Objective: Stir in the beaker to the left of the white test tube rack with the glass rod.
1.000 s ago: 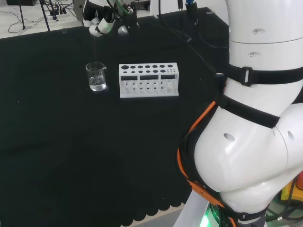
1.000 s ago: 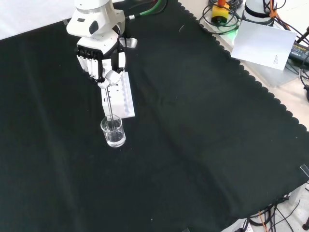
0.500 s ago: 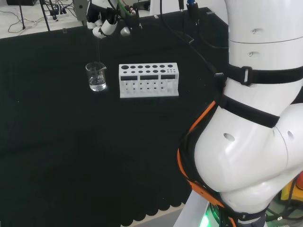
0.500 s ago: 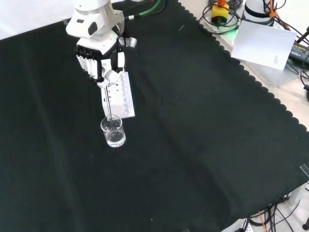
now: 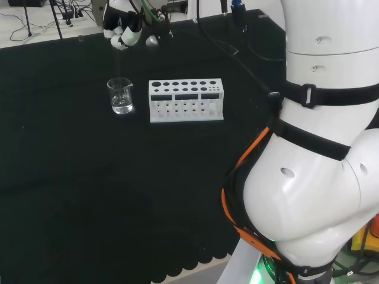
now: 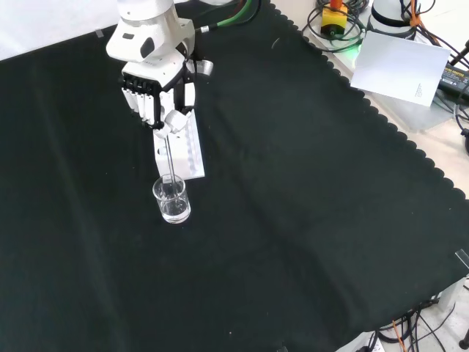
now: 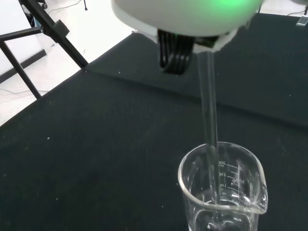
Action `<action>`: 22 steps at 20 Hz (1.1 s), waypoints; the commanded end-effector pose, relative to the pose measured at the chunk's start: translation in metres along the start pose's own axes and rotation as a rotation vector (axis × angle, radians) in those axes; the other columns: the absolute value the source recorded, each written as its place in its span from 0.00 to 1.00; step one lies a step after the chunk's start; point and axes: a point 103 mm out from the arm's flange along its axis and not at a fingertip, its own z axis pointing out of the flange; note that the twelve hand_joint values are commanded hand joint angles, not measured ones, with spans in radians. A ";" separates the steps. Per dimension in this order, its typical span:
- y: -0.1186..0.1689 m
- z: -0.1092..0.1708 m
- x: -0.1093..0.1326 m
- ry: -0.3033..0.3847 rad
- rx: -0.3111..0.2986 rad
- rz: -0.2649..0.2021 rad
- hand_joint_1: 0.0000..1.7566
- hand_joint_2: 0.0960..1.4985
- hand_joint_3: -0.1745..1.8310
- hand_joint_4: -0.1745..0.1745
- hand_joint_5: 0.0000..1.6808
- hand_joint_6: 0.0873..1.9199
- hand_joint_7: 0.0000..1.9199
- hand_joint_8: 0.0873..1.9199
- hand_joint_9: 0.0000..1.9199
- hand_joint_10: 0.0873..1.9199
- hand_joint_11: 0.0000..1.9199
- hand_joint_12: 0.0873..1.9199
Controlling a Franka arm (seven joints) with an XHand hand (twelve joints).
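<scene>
One beaker (image 6: 171,200) stands on the cloth, one glass rod (image 6: 168,160) rises at its 12 o'clock in the front view, with one white test tube rack (image 5: 186,100) at its 3 o'clock in the head view

In the head view the hand (image 5: 121,32) is cut off by the top edge, and the glass rod (image 5: 121,64) is too thin to trace. The wrist view's bottom edge crops the beaker (image 7: 221,192), hiding the rod's tip.

Even, bright light, faint shadows on the black cloth (image 6: 308,220); wrist view's nearest part blurred.
</scene>
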 end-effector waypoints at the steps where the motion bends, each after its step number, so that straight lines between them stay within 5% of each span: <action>1: 0.017 0.001 -0.003 -0.003 -0.007 -0.002 0.76 0.36 0.48 0.00 0.71 0.27 0.68 0.46 0.89 0.28 0.83 0.48; 16: -0.007 -0.007 -0.016 -0.023 -0.001 0.055 0.76 0.36 0.47 0.00 0.71 0.28 0.68 0.45 0.89 0.28 0.83 0.48; 22: 0.000 0.001 0.001 -0.020 0.019 0.033 0.76 0.36 0.47 0.00 0.71 0.28 0.68 0.45 0.89 0.28 0.83 0.48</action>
